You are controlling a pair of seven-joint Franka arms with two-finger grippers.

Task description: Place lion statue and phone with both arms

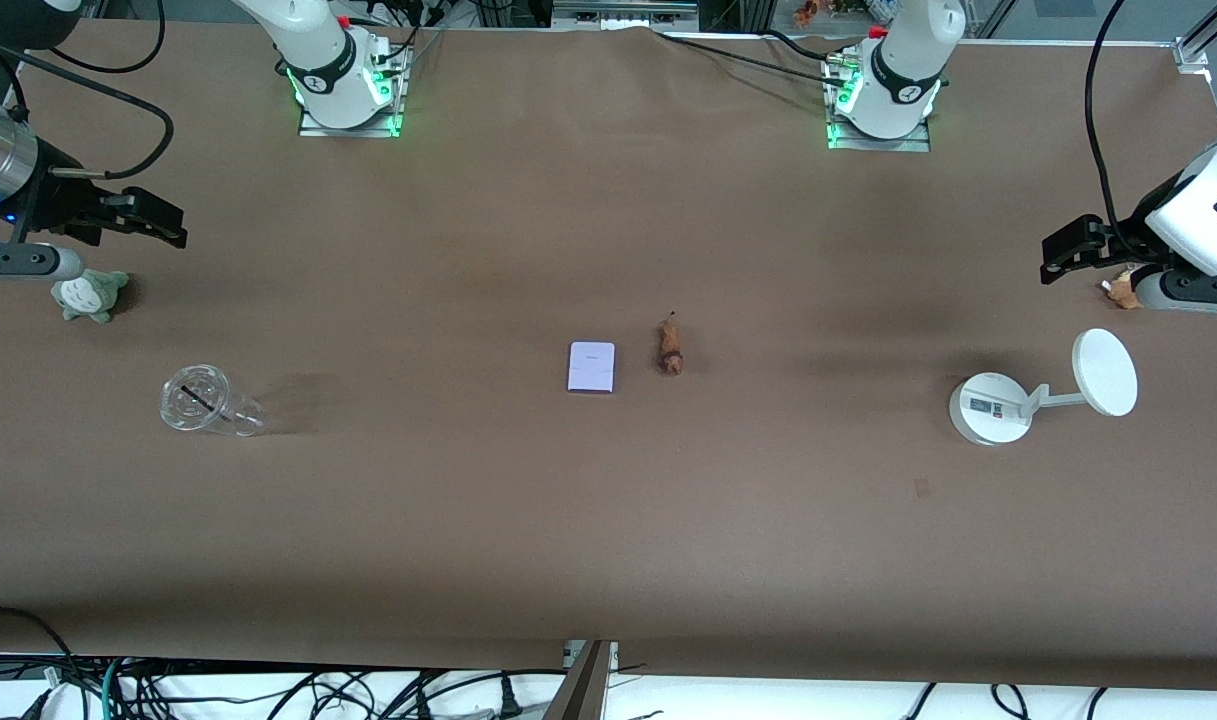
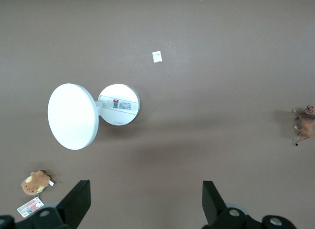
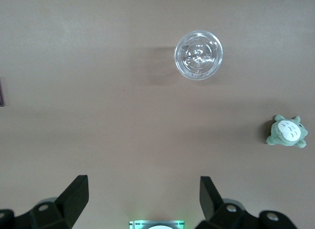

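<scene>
The phone (image 1: 591, 367), a small flat lavender-white rectangle, lies at the middle of the table. The lion statue (image 1: 671, 346), a tiny reddish-brown figurine, lies right beside it toward the left arm's end; it also shows in the left wrist view (image 2: 306, 124). My right gripper (image 1: 163, 222) is open and empty, up over the table's edge at the right arm's end near a grey-green plush; its wrist view shows the wide gap (image 3: 143, 197). My left gripper (image 1: 1056, 256) is open and empty, up over the left arm's end near a tan plush; its wrist view shows the same (image 2: 146, 199).
A clear plastic cup (image 1: 203, 400) stands upright and a grey-green plush (image 1: 90, 295) sits at the right arm's end. A white round-based stand with a disc (image 1: 990, 407) and a tan plush with a tag (image 1: 1123, 290) are at the left arm's end.
</scene>
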